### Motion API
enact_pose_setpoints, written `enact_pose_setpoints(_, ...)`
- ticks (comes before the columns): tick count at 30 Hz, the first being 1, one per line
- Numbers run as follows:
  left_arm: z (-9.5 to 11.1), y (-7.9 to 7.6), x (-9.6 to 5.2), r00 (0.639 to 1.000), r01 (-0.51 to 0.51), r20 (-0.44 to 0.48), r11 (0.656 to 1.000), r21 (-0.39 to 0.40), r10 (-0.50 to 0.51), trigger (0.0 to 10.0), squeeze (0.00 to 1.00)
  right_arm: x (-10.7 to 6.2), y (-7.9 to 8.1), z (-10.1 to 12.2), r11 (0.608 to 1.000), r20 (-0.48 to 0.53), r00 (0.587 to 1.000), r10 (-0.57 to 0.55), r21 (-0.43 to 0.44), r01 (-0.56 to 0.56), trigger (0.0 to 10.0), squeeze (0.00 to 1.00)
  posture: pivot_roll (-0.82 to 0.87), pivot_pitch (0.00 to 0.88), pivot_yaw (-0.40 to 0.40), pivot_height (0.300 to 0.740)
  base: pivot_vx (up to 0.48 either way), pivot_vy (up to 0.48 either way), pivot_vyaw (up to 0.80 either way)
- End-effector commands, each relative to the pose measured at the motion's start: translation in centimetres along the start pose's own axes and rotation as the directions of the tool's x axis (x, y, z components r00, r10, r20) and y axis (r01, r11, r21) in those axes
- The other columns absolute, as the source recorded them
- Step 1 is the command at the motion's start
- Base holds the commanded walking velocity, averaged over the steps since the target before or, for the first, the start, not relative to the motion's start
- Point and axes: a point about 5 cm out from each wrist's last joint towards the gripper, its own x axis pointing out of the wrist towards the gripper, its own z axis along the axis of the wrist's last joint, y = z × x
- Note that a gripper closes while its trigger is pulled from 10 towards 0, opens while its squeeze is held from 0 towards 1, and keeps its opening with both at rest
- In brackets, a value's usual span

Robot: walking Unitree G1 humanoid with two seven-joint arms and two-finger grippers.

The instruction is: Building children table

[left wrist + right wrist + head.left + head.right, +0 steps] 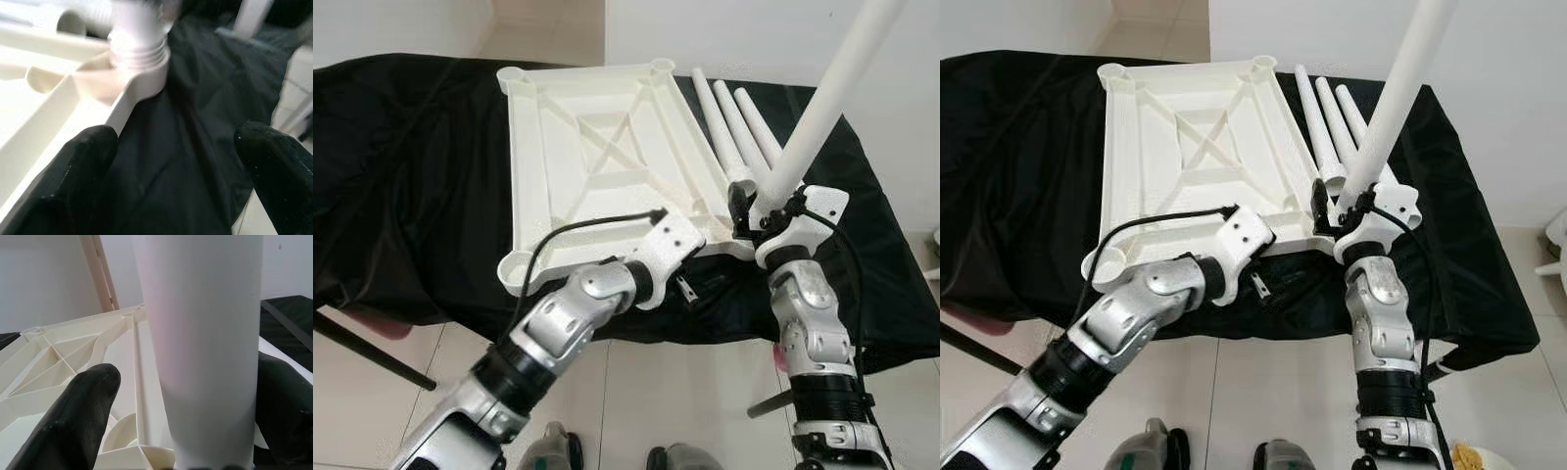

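A black cloth [401,176] covers the work surface, and on it, toward eleven o'clock from the arms, lies the white tabletop [597,147] upside down, ribs and crossed braces facing up, with a round socket at each corner.

The left gripper [181,161] sits low at the tabletop's near edge, around six o'clock of the panel. Its two black fingers [80,166] are spread wide apart with nothing between them but cloth; one finger lies just beside the panel's rim. In the left wrist view the threaded end of a leg sits in the near right corner socket [139,73].

Right of the tabletop, at about one o'clock, three loose white legs [734,122] lie side by side on the cloth, their thick ends pointing toward the robot.

Farther right, the right gripper [766,208] is at the panel's near right corner, roughly four o'clock of the panel. Its fingers [73,421] stand on either side of the fourth leg [827,98], which rises from that corner socket and tilts toward one o'clock. Whether the fingers press on the leg or merely flank it, I cannot tell.

Pale floor tiles [685,392] show below the cloth's edge.
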Motion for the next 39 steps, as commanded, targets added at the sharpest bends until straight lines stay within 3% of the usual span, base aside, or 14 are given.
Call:
enact_pose_setpoints(1,-0.5,0.5,0.3,0.998,-0.056,-0.034,0.998,0.024,0.056,10.0,0.0,-0.3,0.0,0.0,1.0,-0.004,1.0,0.013,0.008,-0.013,10.0,0.0,-0.05,0.086,0.029,0.74,0.0,0.0,0.0)
enact_pose_setpoints(6,-0.9,1.6,0.8,0.985,-0.152,-0.072,0.988,0.031,0.154,10.0,0.0,-0.6,-0.3,0.2,1.0,0.0,1.0,0.0,0.012,0.0,10.0,0.0,-0.06,0.096,0.041,0.74,0.0,0.0,0.0)
enact_pose_setpoints(14,-0.8,2.9,0.9,0.968,-0.24,-0.062,0.97,0.032,0.241,10.0,0.0,-1.0,-0.5,0.3,1.0,-0.005,1.0,-0.005,0.014,0.005,10.0,0.0,-0.07,0.098,0.045,0.74,0.0,0.0,0.0)
enact_pose_setpoints(27,-0.1,3.6,1.0,0.96,-0.279,-0.017,0.96,0.017,0.279,10.0,0.0,-1.1,-0.7,0.4,1.0,-0.012,1.0,-0.006,0.006,0.006,10.0,0.0,-0.08,0.091,0.044,0.74,0.0,0.0,0.0)
enact_pose_setpoints(39,-2.5,2.7,1.5,0.955,-0.239,-0.153,0.965,0.107,0.254,10.0,0.0,-1.1,-0.8,0.5,1.0,-0.016,1.0,0.001,-0.003,-0.001,10.0,0.0,-0.08,0.084,0.042,0.74,0.0,0.0,0.0)
